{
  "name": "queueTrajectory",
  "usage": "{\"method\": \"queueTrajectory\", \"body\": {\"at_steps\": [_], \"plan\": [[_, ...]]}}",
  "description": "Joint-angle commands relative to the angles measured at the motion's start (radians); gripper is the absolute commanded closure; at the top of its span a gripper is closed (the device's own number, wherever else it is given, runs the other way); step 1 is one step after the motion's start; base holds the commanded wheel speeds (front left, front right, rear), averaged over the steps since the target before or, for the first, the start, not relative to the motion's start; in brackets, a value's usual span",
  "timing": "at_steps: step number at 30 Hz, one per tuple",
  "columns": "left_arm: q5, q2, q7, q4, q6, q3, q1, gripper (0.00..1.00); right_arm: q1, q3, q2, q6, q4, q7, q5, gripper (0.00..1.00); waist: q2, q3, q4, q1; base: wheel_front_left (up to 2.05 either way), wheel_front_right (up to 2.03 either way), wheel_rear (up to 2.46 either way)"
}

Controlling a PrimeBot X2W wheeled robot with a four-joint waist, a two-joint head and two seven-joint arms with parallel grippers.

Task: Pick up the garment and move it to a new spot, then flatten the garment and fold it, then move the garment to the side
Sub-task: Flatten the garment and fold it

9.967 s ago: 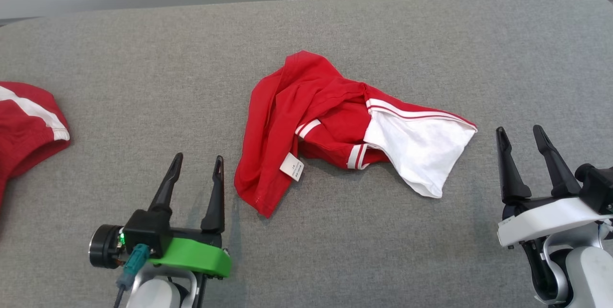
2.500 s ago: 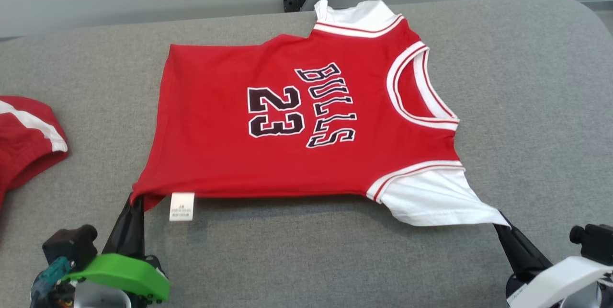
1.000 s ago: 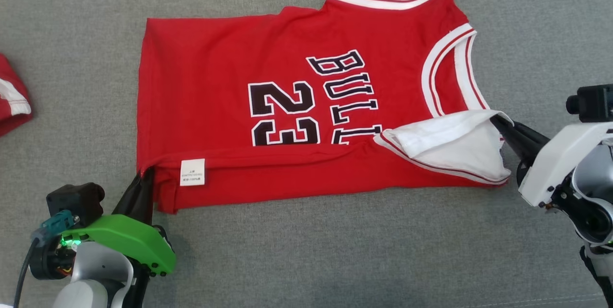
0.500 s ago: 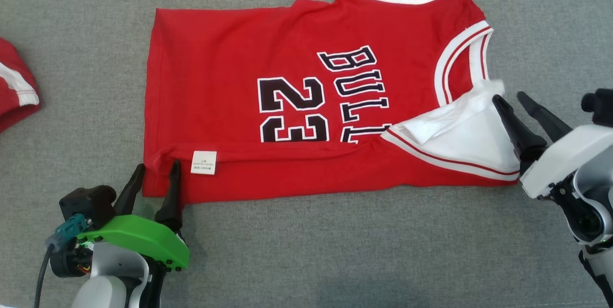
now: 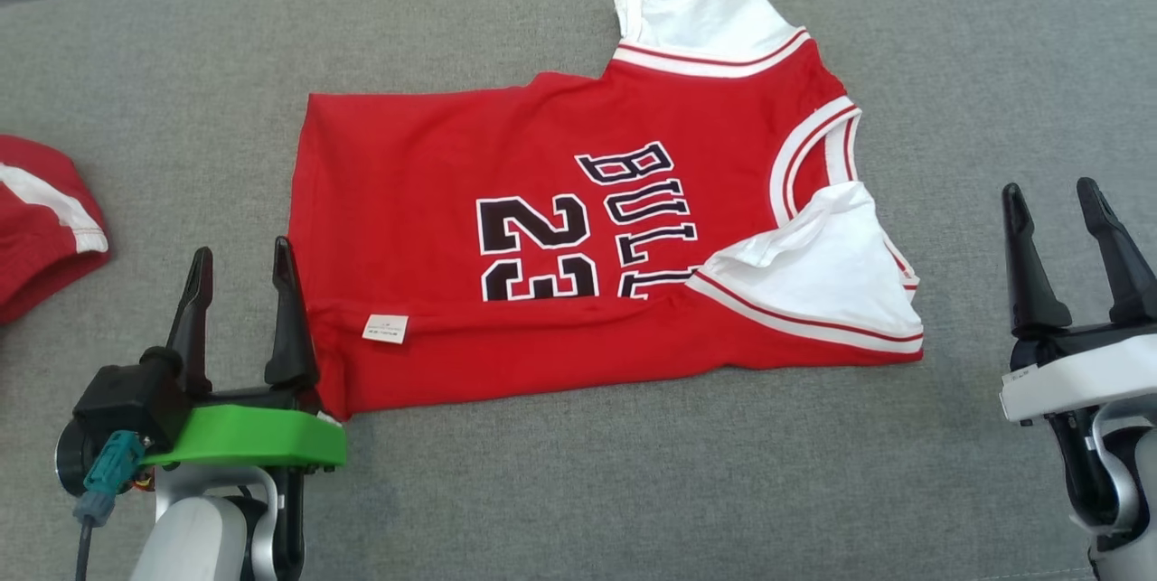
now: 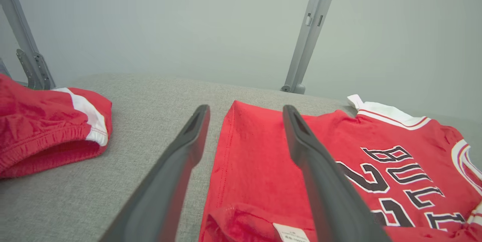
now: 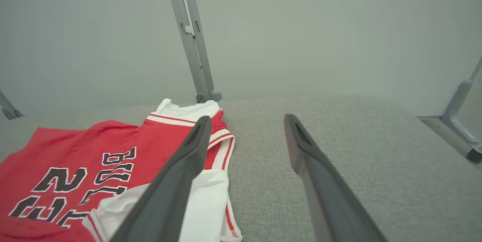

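Grey padded table [image 5: 578,491] — garment [image 5: 425,174] just released, near edge folded over, lies between left gripper [image 5: 240,248] and right gripper [image 5: 1049,188], both wide, empty — first fold looks done.

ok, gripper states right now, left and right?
Left gripper: open, holding nothing, at the hem edge of the jersey.
Right gripper: open, holding nothing, apart from the jersey.

The red jersey [image 5: 542,229] lies on the grey table [image 5: 633,491], near edge and white sleeve [image 5: 813,278] folded over.
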Motion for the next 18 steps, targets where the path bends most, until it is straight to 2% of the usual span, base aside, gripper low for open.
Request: {"method": "queueTrajectory", "body": {"at_steps": [1, 9, 18], "plan": [[0.027, -0.004, -0.025, 0.011, 0.012, -0.002, -0.017, 0.00, 0.028, -0.006, 0.016, 0.000, 0.010, -0.032, -0.051, 0.00, -0.0001, -0.055, -0.021, 0.0000, 0.00, 0.00, 0.00], [0.071, -0.001, -0.062, 0.061, 0.007, 0.011, 0.022, 0.00, 0.092, 0.024, 0.063, 0.000, 0.049, -0.078, -0.133, 0.00, -0.0001, -0.123, -0.038, 0.0000, 0.00, 0.00, 0.00], [0.095, -0.010, -0.070, 0.102, 0.000, 0.027, 0.082, 0.00, 0.126, 0.032, 0.089, 0.000, 0.088, -0.093, -0.145, 0.00, -0.0001, -0.166, -0.045, 0.0000, 0.00, 0.00, 0.00]]}}
